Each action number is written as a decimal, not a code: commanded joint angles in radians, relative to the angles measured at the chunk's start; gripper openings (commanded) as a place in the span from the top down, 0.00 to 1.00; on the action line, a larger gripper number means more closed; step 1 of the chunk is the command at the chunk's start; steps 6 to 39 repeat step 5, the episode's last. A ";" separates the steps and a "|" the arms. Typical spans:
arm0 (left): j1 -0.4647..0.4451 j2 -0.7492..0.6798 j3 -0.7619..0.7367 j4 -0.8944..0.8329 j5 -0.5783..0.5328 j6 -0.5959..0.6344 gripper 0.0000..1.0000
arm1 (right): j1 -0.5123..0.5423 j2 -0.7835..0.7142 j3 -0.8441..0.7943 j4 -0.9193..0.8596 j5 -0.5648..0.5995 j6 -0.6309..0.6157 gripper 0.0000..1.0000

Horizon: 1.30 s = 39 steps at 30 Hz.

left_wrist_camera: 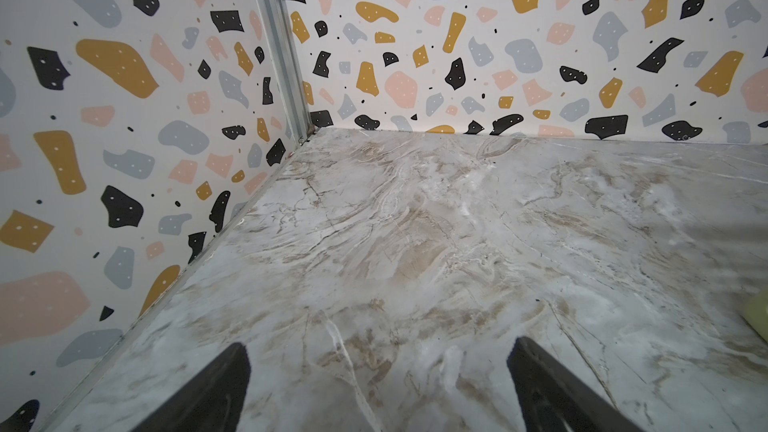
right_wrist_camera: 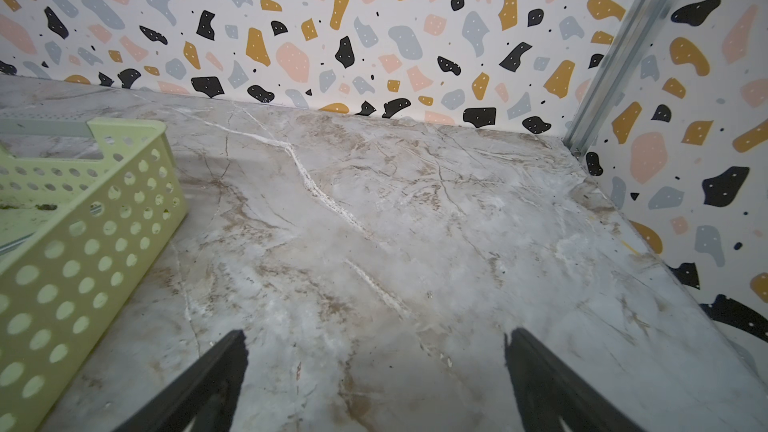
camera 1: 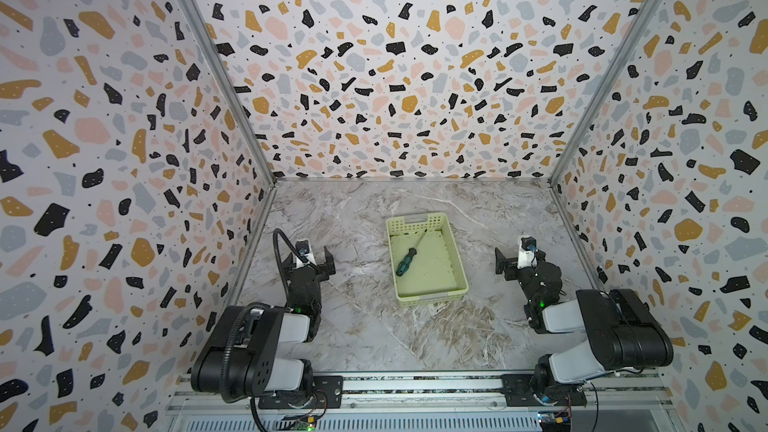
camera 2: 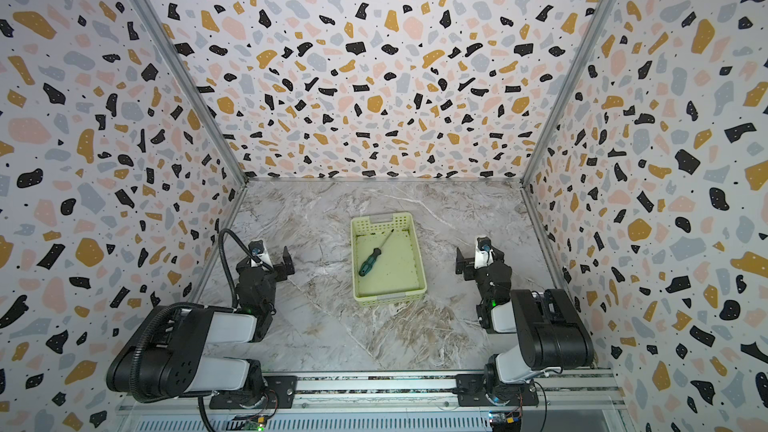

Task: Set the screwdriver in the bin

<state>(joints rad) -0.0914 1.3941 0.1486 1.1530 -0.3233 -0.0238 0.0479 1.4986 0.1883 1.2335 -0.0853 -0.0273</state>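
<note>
In both top views the screwdriver (camera 1: 405, 261) (camera 2: 369, 263), teal and black handled with a thin dark shaft, lies diagonally on the floor of the pale yellow-green bin (camera 1: 432, 297) (camera 2: 390, 297). The bin stands mid-table between the two arms. My left gripper (camera 1: 308, 260) (camera 2: 266, 261) (left_wrist_camera: 379, 344) hovers open over bare marble to the bin's left, holding nothing. My right gripper (camera 1: 521, 261) (camera 2: 480, 261) (right_wrist_camera: 376, 333) is open and empty to the bin's right. The right wrist view shows the bin's perforated side wall (right_wrist_camera: 95, 251). A sliver of the bin (left_wrist_camera: 758, 313) shows in the left wrist view.
The marble tabletop (camera 1: 374, 334) is boxed in by terrazzo-patterned walls on the left, back and right (camera 1: 395, 76). A metal rail (camera 1: 415, 384) carrying both arm bases runs along the front edge.
</note>
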 commanded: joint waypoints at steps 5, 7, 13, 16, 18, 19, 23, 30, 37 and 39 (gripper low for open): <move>0.005 0.000 0.022 0.035 -0.011 -0.009 0.00 | 0.000 -0.006 0.028 0.000 0.009 -0.004 0.01; 0.005 0.000 0.022 0.035 -0.011 -0.009 0.00 | 0.000 -0.006 0.028 0.000 0.009 -0.004 0.01; 0.005 0.000 0.022 0.035 -0.011 -0.009 0.00 | 0.000 -0.006 0.028 0.000 0.009 -0.004 0.01; 0.005 0.000 0.022 0.035 -0.011 -0.009 0.00 | 0.000 -0.006 0.028 0.000 0.009 -0.004 0.01; 0.005 0.000 0.022 0.035 -0.011 -0.009 0.00 | 0.000 -0.006 0.028 0.000 0.009 -0.004 0.01; 0.005 0.000 0.022 0.035 -0.011 -0.009 0.00 | 0.000 -0.006 0.028 0.000 0.009 -0.004 0.01; 0.005 0.000 0.022 0.035 -0.011 -0.009 0.00 | 0.000 -0.006 0.028 0.000 0.009 -0.004 0.01; 0.005 0.000 0.022 0.035 -0.011 -0.009 0.00 | 0.000 -0.006 0.028 0.000 0.009 -0.004 0.01; 0.005 0.000 0.022 0.035 -0.011 -0.009 0.00 | 0.000 -0.006 0.028 0.000 0.009 -0.004 0.01; 0.005 0.000 0.022 0.035 -0.011 -0.009 0.00 | 0.000 -0.006 0.028 0.000 0.009 -0.004 0.01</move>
